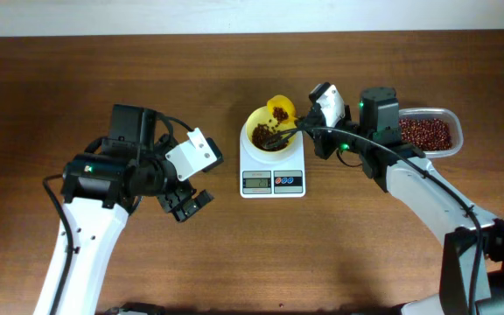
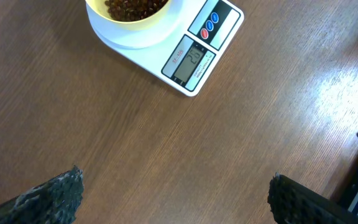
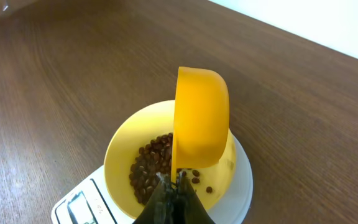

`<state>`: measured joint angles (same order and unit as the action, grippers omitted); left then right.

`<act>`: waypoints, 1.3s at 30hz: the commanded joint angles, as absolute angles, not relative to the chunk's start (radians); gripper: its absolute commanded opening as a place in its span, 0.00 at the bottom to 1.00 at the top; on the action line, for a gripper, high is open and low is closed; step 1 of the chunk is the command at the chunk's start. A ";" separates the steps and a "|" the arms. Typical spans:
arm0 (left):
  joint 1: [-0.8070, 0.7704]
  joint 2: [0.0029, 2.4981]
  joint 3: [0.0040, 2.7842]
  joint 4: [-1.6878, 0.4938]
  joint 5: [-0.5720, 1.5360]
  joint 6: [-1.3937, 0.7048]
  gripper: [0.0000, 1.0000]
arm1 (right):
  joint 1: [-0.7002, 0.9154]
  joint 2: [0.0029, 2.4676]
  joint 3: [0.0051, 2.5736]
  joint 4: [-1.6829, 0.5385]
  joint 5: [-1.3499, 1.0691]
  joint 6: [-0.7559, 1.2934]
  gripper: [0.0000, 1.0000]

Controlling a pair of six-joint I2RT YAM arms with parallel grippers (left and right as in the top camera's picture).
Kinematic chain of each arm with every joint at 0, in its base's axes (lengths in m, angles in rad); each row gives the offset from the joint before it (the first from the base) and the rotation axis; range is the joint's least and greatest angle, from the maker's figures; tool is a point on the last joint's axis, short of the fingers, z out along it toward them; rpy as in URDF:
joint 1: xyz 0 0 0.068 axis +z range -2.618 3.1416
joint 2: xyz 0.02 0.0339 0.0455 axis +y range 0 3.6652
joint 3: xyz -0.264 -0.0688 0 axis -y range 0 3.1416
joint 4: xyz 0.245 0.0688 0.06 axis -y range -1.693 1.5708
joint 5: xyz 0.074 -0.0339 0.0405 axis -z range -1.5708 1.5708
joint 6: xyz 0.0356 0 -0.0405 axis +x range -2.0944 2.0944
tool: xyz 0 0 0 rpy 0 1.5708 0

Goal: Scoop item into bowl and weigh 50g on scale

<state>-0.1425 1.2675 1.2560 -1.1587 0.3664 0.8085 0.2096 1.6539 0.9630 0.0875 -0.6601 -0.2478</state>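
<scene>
The right gripper (image 3: 176,183) is clamped narrowly on the handle of the small yellow scoop (image 3: 201,118). The scoop's cup stands on edge just ahead of the fingertips, right over the pale-yellow bowl (image 3: 120,146). Directly below and slightly ahead of this hand lie the dark red-brown beans (image 3: 151,165), a loose layer across the bowl's bottom. The bowl sits on the white digital scale (image 1: 272,181), whose display and buttons lie off to one side of the hand. Behind the right gripper (image 1: 300,131), near its arm, the clear rectangular container (image 1: 449,122) holds more beans.

The left gripper (image 2: 173,193) holds nothing, its fingertips (image 2: 55,193) spread wide over bare tabletop. Ahead of it, well apart, are the scale (image 2: 222,25) and the bowl (image 2: 142,22). The grey display (image 2: 190,61) faces this hand, its digits too small to read surely.
</scene>
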 commanded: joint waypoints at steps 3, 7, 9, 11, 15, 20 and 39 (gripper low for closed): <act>-0.139 1.256 1.274 -1.157 0.370 0.825 0.99 | 0.217 1.610 0.967 0.065 -0.673 -0.258 0.04; -0.139 1.256 1.274 -1.157 0.370 0.825 0.99 | 0.218 1.588 0.967 0.062 -0.632 -0.258 0.04; -0.139 1.256 1.274 -1.157 0.370 0.825 0.99 | 0.224 1.587 0.967 0.009 -0.584 -0.311 0.04; -0.139 1.256 1.274 -1.157 0.370 0.825 0.99 | 0.239 1.568 0.967 0.001 -0.594 -0.348 0.04; -0.139 1.256 1.274 -1.157 0.370 0.825 0.99 | 0.276 1.546 0.967 -0.044 -0.489 -0.479 0.04; -0.139 1.256 1.274 -1.157 0.370 0.825 0.99 | 0.281 1.524 0.967 -0.022 -0.476 -0.479 0.04; -0.139 1.256 1.274 -1.157 0.370 0.825 0.99 | -0.085 1.386 0.967 -0.197 0.278 -0.479 0.04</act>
<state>-0.1425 1.2675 1.2560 -1.1587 0.3664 0.8085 -0.0380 1.3552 0.9649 -0.1814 0.2298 -0.4782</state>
